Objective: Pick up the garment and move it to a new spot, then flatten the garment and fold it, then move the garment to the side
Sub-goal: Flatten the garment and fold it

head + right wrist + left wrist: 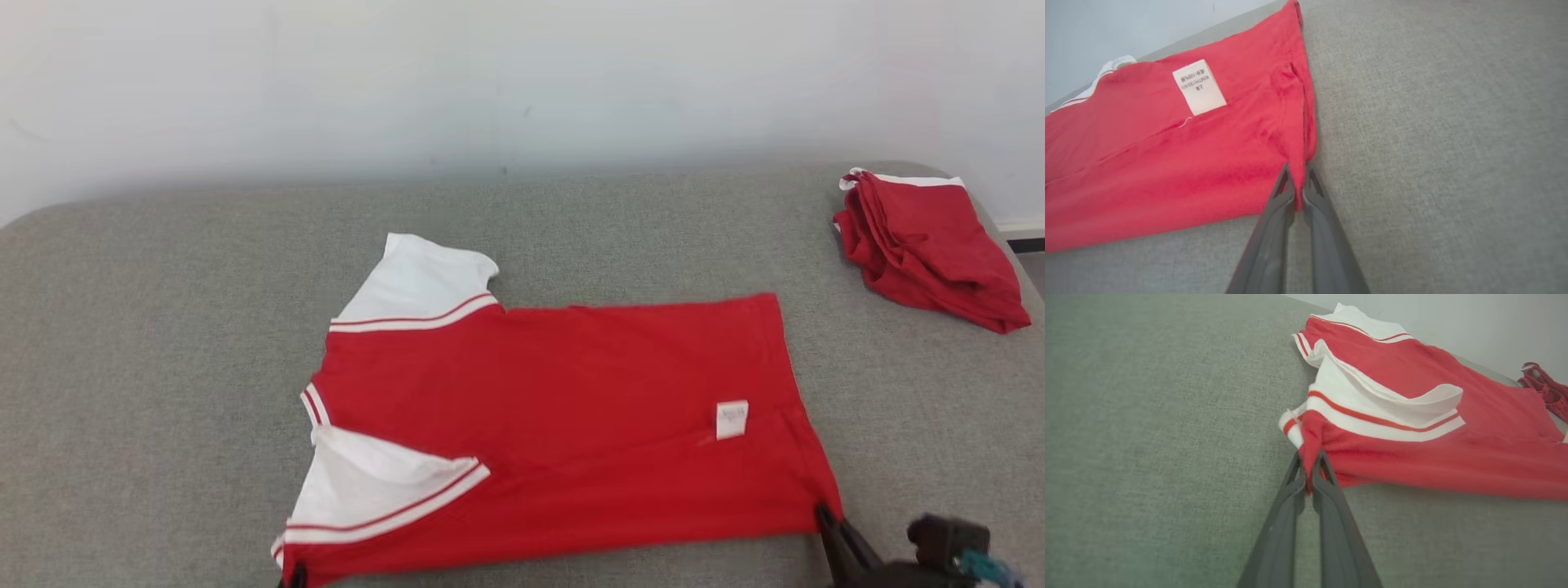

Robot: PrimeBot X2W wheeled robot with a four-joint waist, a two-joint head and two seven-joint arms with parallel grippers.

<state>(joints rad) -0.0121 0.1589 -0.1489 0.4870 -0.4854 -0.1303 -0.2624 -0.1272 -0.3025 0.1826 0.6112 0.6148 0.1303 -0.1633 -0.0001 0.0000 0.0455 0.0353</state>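
Left gripper (1309, 459) clamped on near sleeve-end corner of red garment (571, 392), right gripper (1297, 173) clamped on near hem corner; cloth spread flat beyond both across grey surface (147, 343), second red bundle (927, 245) piled far right.

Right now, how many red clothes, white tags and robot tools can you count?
Red fabric T-shirt with white sleeves, spread flat: 1
Folded red-and-white cloth bundle, far right: 1
White rectangular tag on the shirt: 1
Dark two-fingered tools, left tool and right tool, each pinching the shirt's near edge: 2
Total: 5
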